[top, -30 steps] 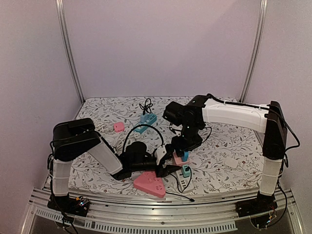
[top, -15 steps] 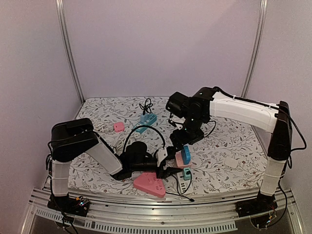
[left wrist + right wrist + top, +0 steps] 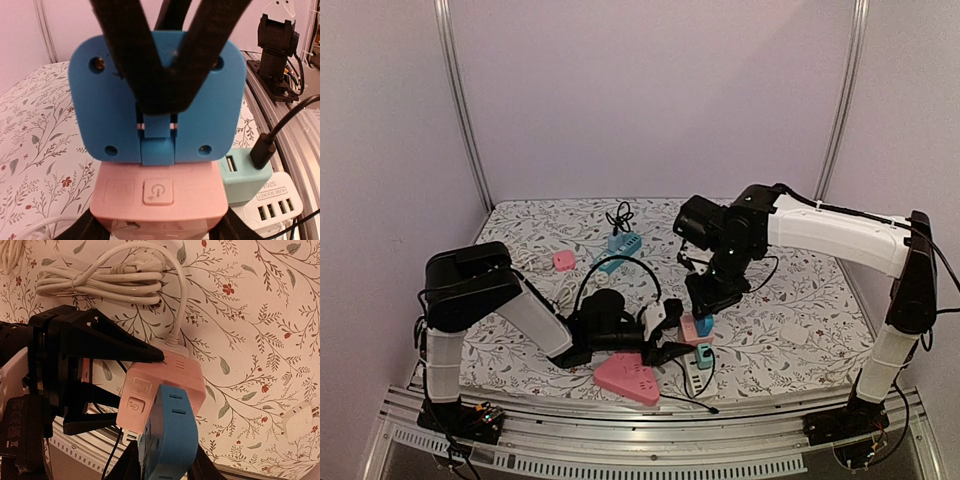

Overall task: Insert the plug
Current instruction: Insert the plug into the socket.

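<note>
A pink socket cube (image 3: 157,195) with a power button sits between my left gripper's (image 3: 157,227) black fingers, which are shut on its sides. My right gripper (image 3: 165,467) is shut on a blue plug adapter (image 3: 170,435) and holds it against the cube's top face (image 3: 165,377). In the left wrist view the blue plug (image 3: 157,100) stands directly on the cube, with the right fingers (image 3: 125,50) crossing over it. In the top view the cube (image 3: 687,328) and the plug (image 3: 704,323) meet at the front middle of the table, under the right gripper (image 3: 705,305).
A teal USB charger (image 3: 245,177) with a black cable sits on a white power strip (image 3: 272,210) beside the cube. There is also a pink triangular block (image 3: 628,378), a teal power strip (image 3: 623,244), a small pink cube (image 3: 563,260), a coiled white cable (image 3: 100,282) and a white plug (image 3: 300,421).
My right arm has swung to the right and its wrist has shifted with the blue plug, which stays at the pink cube. My left arm has barely moved.
</note>
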{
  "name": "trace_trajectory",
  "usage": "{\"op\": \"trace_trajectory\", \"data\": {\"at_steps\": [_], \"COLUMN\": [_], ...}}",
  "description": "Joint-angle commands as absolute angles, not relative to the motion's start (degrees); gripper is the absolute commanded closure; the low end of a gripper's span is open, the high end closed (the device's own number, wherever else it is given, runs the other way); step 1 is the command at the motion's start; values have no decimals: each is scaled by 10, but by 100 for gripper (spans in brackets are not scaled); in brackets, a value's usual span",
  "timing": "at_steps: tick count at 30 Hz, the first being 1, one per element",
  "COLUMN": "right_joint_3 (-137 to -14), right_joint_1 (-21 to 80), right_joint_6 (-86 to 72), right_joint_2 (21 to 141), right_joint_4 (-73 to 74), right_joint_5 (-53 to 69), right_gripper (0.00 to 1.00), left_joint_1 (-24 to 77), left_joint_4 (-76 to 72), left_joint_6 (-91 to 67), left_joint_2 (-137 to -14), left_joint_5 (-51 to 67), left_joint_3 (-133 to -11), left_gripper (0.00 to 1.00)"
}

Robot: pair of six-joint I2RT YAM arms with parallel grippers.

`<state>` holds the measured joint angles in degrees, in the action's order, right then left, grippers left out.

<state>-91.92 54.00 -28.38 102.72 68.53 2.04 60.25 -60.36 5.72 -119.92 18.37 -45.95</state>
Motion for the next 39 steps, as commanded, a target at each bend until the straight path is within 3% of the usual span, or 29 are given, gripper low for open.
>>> {"op": "trace_trajectory", "data": {"at_steps": [1, 5, 10, 26, 28, 31, 34, 39], "right_joint_3": [-908, -897, -877, -899, -897, -904, -911, -924], "right_joint_1": [543, 543, 544, 584, 582, 578, 574, 570], "right_joint_6": [-297, -300, -329, -365, -364, -357, -344, -324], "right_joint_2": [1037, 1043, 1049, 1130, 1125, 1123, 1111, 1089], "right_joint_4": [669, 649, 654, 664, 664, 666, 664, 666], "right_joint_5": [18, 31, 21, -49, -50, -53, -67, -83], "right_gripper": [75, 91, 98, 100, 96, 77, 64, 56], "left_joint_1": [607, 606, 606, 596, 595, 593, 594, 594], "left_joint_4": [-591, -591, -592, -569, -562, -560, -564, -564], "left_joint_6": [69, 69, 69, 91, 92, 96, 101, 122], "left_joint_2": [-1202, -1202, -1204, -1235, -1239, -1239, -1236, -1231], "left_joint_5": [182, 181, 176, 159, 162, 171, 174, 193], "left_joint_3": [-471, -470, -471, -506, -508, -508, -505, -497], "left_gripper": [100, 100, 100, 100, 100, 100, 100, 100]}}
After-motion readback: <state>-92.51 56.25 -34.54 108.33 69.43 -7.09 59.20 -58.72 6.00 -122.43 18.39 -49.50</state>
